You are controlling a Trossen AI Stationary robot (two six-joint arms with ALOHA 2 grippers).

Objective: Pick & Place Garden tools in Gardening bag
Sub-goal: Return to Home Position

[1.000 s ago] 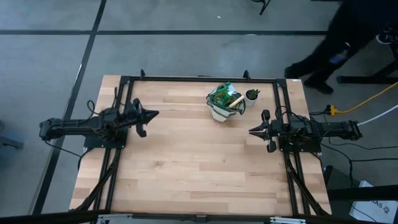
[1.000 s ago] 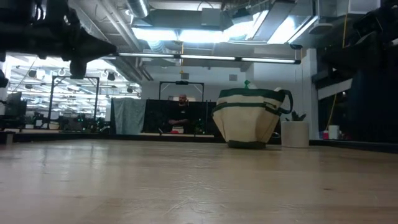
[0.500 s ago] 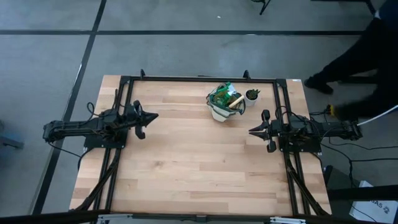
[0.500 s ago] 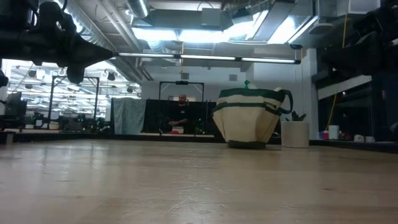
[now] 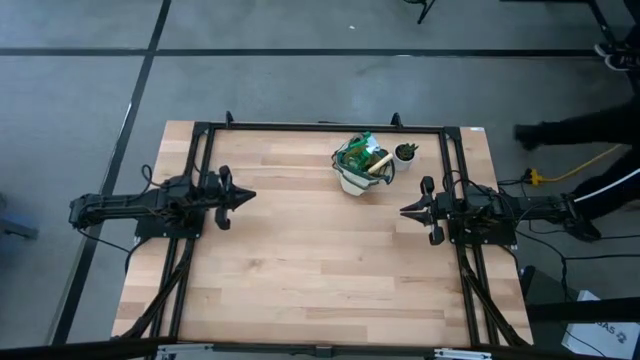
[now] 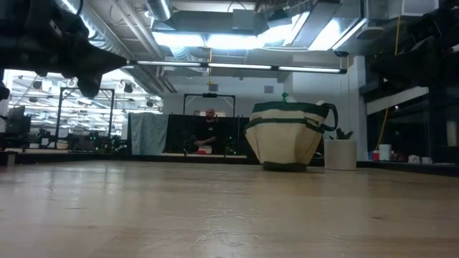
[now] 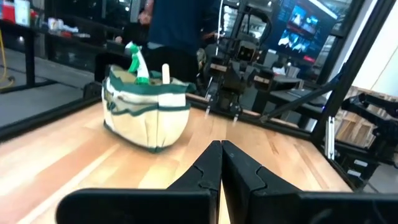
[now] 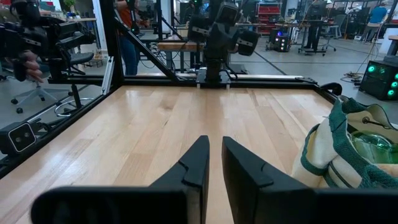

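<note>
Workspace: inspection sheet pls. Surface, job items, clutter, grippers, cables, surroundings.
Surface: wooden table, bare planks except at the far edge.
Job's things: gardening bag upright near the far edge, right of centre; a sprayer piece and a wooden handle stick out of its top. No tool seen loose on the table.
Clutter: small white pot with a green plant, beside the bag.
Grippers: left gripper over the table's left side, fingers together, empty. Right gripper over the right side, fingers barely parted, empty.
Cables: yellow cable on the floor right of the table.
Surroundings: person beyond the far right corner.
</note>
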